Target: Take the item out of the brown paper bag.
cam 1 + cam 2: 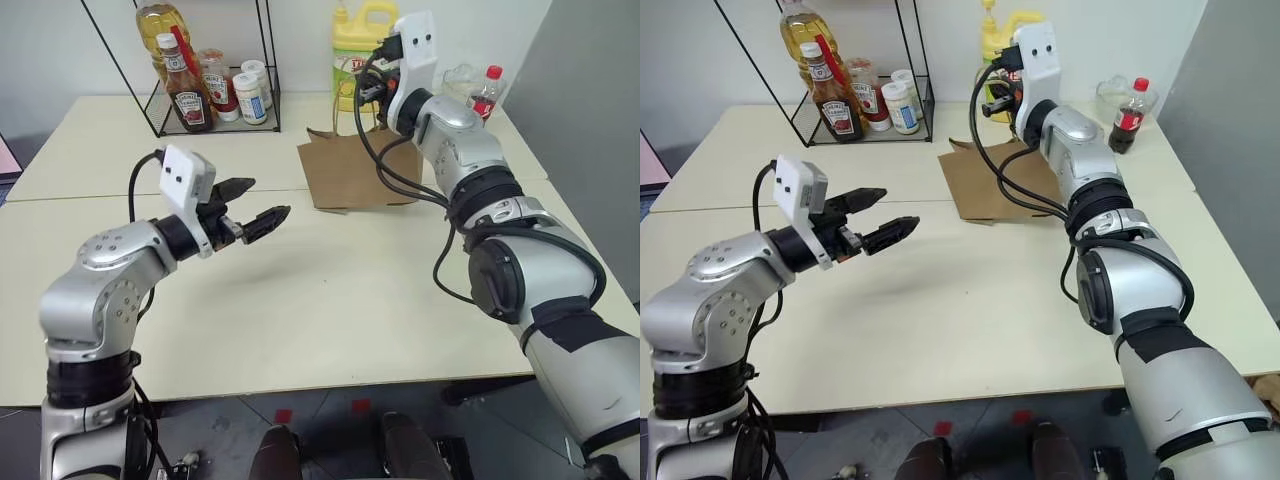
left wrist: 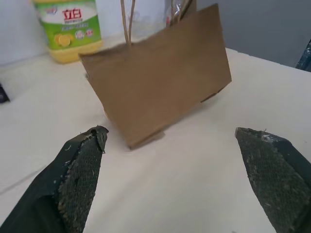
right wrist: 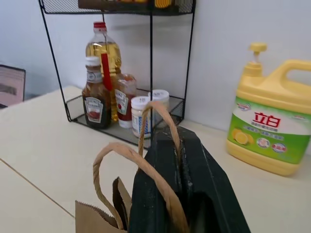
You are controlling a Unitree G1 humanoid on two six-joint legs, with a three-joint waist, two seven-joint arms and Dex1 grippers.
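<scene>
While your right tool (image 3: 181,160) sits pressed together above the brown paper bag (image 1: 352,170), with a cord handle (image 3: 127,162) looped around its fingers, your left tool (image 1: 252,204) hangs spread wide and empty over the worktop (image 1: 330,300), well apart at the bag's 8 o'clock. You can see the item. At the bag's 12 o'clock stands a yellow detergent jug (image 3: 271,127) labelled "立白"; at 10 o'clock, in the wire rack (image 3: 121,73), a ketchup bottle (image 1: 187,95) reads Heinz.

The paper bag (image 1: 352,175) is plain brown with tan handles (image 3: 131,160). Behind the bag, the big jug (image 3: 272,126) is yellow with a green label. Beside the jug, the cola bottle (image 1: 1127,115) is dark with a red cap.
</scene>
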